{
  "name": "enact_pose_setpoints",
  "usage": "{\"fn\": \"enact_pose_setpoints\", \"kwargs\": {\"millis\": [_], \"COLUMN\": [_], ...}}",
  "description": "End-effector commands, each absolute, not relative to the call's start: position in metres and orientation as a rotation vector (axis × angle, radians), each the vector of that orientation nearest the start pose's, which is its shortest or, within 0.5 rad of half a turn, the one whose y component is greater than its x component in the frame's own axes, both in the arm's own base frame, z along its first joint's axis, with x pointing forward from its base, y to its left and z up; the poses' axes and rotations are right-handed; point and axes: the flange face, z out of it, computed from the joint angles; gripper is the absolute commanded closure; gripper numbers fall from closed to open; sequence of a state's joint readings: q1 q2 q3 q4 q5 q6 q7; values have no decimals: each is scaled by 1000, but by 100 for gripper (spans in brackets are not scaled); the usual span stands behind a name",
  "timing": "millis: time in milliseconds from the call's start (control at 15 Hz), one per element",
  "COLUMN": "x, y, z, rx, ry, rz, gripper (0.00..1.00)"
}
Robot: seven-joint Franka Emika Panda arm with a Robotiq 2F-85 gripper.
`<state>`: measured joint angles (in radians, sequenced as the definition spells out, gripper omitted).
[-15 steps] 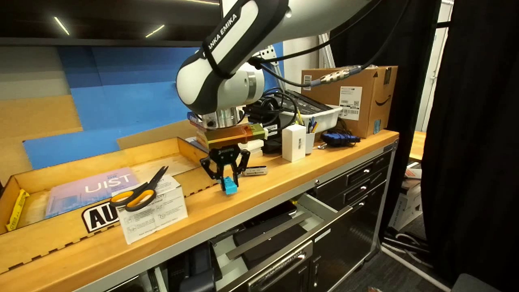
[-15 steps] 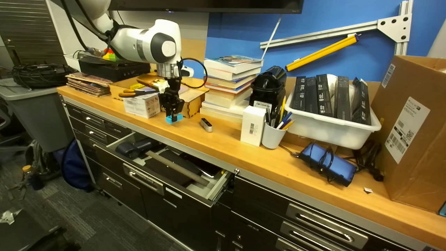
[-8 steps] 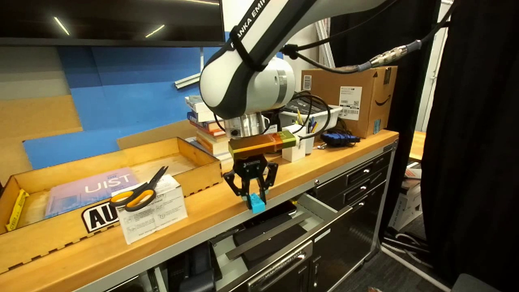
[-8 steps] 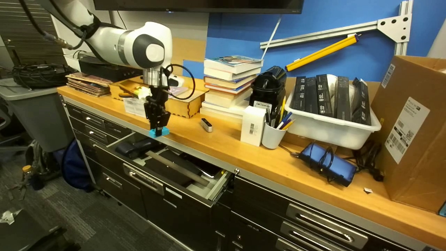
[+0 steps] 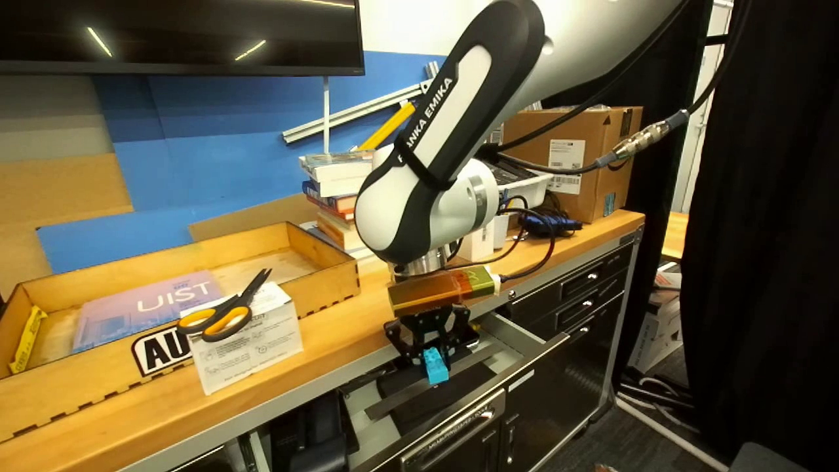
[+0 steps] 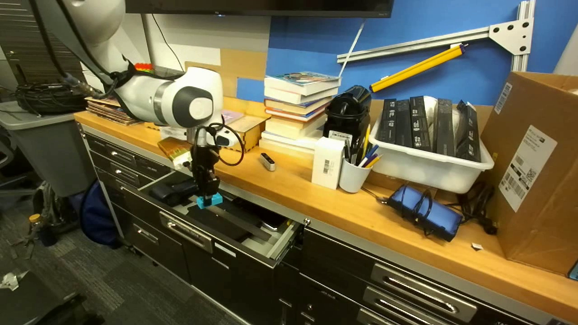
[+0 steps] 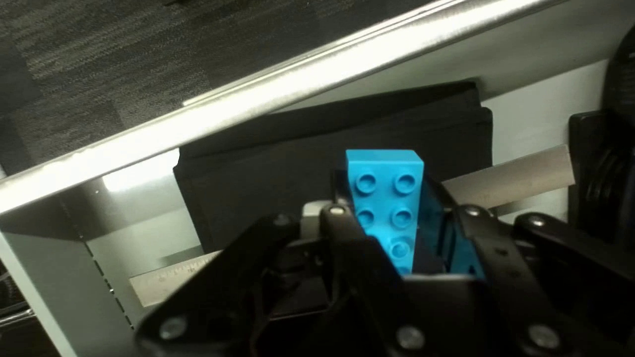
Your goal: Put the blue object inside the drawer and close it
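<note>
My one gripper (image 5: 434, 359) is clamped on one cyan toy brick (image 7: 386, 198), at least five studs (image 7: 405, 183) showing, and I hold it over the one drawer (image 5: 516, 337) that stands open. Below the brick lie one ruler (image 7: 516, 176) and a flat black case (image 7: 283, 168). On the wooden counter (image 5: 344, 326), one pair of scissors (image 5: 240, 304) rests on one printed box (image 5: 255, 354); one pen cup (image 6: 353, 178) and one cardboard box (image 6: 548, 203) stand well apart from them.

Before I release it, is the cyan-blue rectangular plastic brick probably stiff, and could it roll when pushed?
The cyan-blue brick is probably stiff: its edges look straight in the black two-fingered gripper. Its flat, boxy sides suggest sliding, not rolling. Being small, it is likely light.
</note>
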<state>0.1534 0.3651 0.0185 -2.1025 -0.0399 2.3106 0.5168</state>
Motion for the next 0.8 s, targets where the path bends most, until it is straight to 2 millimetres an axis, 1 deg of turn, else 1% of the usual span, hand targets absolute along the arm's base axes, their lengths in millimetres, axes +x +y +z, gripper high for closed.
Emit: {"fn": "enact_pose_setpoints", "kwargs": {"millis": [0,67,200,333,467,533,733], "x": [559,559,551,539,521,510,487], "y": [97,96,93,85,75,70,59], "z": [219,217,223,233,241,241,237], "rx": [-3162,-3157,-3152,-3160,-3139,-3136,-3130], "ry": [566,571,546,573,601,619,632], "rz": [201,212,252,245,271,293,374], "gripper": [38,32,16,0,0,0,0]}}
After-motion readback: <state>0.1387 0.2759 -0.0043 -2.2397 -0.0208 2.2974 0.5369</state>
